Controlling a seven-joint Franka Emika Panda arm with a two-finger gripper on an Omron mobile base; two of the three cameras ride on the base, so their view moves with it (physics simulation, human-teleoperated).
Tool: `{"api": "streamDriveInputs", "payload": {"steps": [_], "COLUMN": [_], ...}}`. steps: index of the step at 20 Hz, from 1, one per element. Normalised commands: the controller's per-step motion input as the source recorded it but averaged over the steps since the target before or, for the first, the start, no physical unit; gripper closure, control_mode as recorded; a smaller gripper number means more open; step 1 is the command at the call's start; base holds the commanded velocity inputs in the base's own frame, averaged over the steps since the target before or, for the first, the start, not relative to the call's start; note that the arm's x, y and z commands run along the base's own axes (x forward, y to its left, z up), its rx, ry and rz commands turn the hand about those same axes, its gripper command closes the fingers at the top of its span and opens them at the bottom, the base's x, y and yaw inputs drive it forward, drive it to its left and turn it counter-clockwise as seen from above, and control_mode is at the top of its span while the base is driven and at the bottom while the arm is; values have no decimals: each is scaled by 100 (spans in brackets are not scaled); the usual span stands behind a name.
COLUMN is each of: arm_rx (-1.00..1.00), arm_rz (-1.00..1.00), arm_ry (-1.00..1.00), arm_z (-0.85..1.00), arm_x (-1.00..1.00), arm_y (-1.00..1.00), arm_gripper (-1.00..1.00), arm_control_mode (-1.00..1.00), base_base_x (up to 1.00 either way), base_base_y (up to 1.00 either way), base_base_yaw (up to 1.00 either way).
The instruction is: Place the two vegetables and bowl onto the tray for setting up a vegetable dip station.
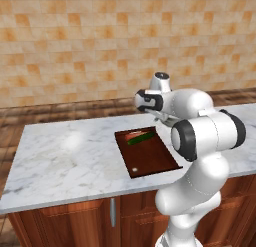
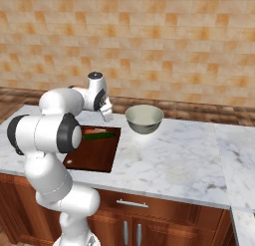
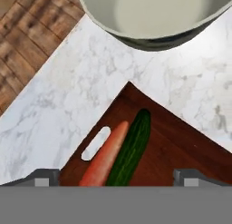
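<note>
arm bent forward, pincer (image 3: 116,175) aimed down over tray (image 3: 181,150), tips wide apart, empty | carrot (image 3: 105,155) and cucumber (image 3: 132,148) touching side by side on tray | bowl (image 2: 144,118) beyond on tabletop (image 2: 184,155)

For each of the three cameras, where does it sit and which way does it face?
Left base view: behind the arm, on its left, facing the counter and tray; white arm at lower right.
Right base view: behind, on its right, same tray, plus bowl; arm at lower left.
Hand view: looking down over carrot and cucumber; open claw tips at the bottom.
All share the tray.
</note>
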Motion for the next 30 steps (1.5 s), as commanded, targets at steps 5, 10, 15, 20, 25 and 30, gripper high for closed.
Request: {"api": "streamDriveInputs", "payload": {"steps": [5,10,15,20,25,30], "arm_rx": [-13,-13,-5,0,0,-2], "arm_rz": [19,14,6,12,17,18], "arm_ry": [0,4,1,0,4,13], "arm_z": [15,23,16,9,0,0], "arm_x": [0,-8,-1,5,8,1], "arm_y": [-11,-5,-31,-47,-39,-25], "arm_gripper": [-100,-100,-100,-100,-100,-100], "arm_control_mode": [-100,-100,-100,-100,-100,-100], "base_base_x": [0,0,0,0,0,0], "base_base_y": [0,0,0,0,0,0], "base_base_yaw": [0,0,0,0,0,0]}}
